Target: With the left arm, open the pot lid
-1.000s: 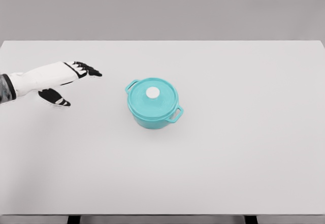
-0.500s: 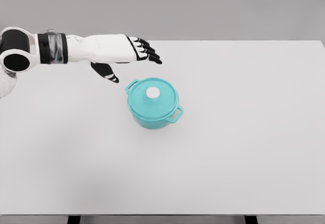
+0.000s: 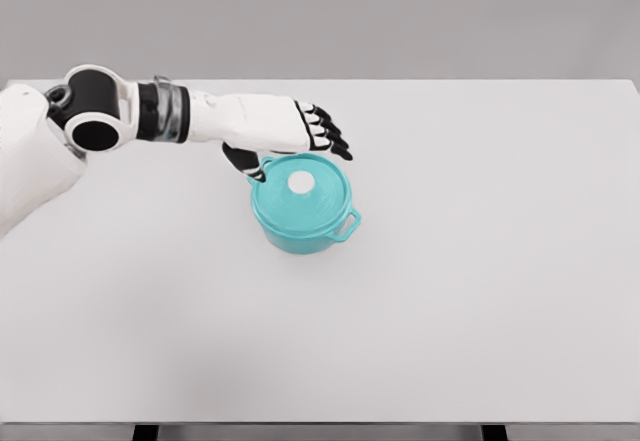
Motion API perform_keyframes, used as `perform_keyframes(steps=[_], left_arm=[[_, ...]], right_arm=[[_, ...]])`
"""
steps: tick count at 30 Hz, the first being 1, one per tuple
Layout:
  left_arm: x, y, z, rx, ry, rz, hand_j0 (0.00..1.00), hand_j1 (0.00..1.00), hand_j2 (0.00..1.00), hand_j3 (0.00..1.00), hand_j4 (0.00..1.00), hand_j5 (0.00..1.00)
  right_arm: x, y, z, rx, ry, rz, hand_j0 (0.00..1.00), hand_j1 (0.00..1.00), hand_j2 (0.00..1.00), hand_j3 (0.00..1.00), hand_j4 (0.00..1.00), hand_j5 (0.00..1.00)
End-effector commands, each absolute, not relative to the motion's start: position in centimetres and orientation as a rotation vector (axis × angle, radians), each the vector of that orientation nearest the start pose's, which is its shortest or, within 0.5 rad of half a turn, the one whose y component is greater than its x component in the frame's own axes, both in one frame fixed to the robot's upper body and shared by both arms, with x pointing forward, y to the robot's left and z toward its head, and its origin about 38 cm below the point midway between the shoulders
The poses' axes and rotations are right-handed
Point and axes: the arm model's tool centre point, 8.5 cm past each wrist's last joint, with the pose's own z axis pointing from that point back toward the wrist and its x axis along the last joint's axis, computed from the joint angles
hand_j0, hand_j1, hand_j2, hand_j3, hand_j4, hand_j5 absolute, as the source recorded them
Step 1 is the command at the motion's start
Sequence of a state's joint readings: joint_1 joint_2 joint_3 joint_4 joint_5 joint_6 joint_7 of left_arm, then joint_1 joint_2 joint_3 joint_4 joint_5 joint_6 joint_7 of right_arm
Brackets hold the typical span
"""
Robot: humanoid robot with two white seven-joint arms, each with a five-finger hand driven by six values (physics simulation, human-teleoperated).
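Pot (image 3: 302, 217) sits on the tabletop (image 3: 480, 291), lid (image 3: 301, 195) on. Left robot hand (image 3: 290, 131) hovers above its far edge, fingers loosely spread, holding nothing; grasp and lift remain.

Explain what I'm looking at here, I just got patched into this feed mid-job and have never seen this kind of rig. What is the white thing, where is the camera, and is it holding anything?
This is a simulator's render, seen from a camera on a humanoid robot's head, looking down at a white table. The white jointed thing coming in from the left is the robot's left arm, ending in a five-finger left hand with black fingers. On the table stands one teal pot with two side handles. Its lid is on, with a white knob in the middle. The hand is at the pot's far rim, fingers relaxed and extended past the lid's far edge, its thumb down by the pot's left handle. It holds nothing; the knob is not gripped. The right arm is out of view.
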State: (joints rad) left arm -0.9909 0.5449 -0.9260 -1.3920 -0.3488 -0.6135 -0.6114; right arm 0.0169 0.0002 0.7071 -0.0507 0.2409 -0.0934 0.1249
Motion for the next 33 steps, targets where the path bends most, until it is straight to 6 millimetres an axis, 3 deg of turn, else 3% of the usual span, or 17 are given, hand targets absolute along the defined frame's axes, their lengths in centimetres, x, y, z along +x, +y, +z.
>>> perform_keyframes(steps=[1, 14, 19, 33], left_arm=[[45.8, 13.8, 25.0, -0.219, 1.833, 2.863, 0.99, 0.99, 0.99, 0.99, 0.99, 0.99], [45.7, 13.7, 23.9, -0.217, 1.788, 2.892, 0.95, 0.95, 0.95, 0.95, 0.95, 0.95], [45.8, 13.8, 23.7, -0.245, 1.759, 2.901, 0.73, 0.73, 0.73, 0.73, 0.73, 0.73], [45.4, 13.1, 22.8, -0.203, 1.729, 2.912, 0.75, 0.75, 0.75, 0.75, 0.75, 0.75]], right_arm=[[0.0, -24.5, -26.4, 0.101, -0.019, 0.954, 1.0, 1.0, 1.0, 1.0, 1.0, 1.0], [0.1, -24.5, -26.4, 0.099, -0.021, 0.954, 1.0, 1.0, 1.0, 1.0, 1.0, 1.0], [0.0, -24.5, -26.4, 0.101, -0.019, 0.954, 1.0, 1.0, 1.0, 1.0, 1.0, 1.0], [0.1, -24.5, -26.4, 0.099, -0.021, 0.954, 1.0, 1.0, 1.0, 1.0, 1.0, 1.0]])
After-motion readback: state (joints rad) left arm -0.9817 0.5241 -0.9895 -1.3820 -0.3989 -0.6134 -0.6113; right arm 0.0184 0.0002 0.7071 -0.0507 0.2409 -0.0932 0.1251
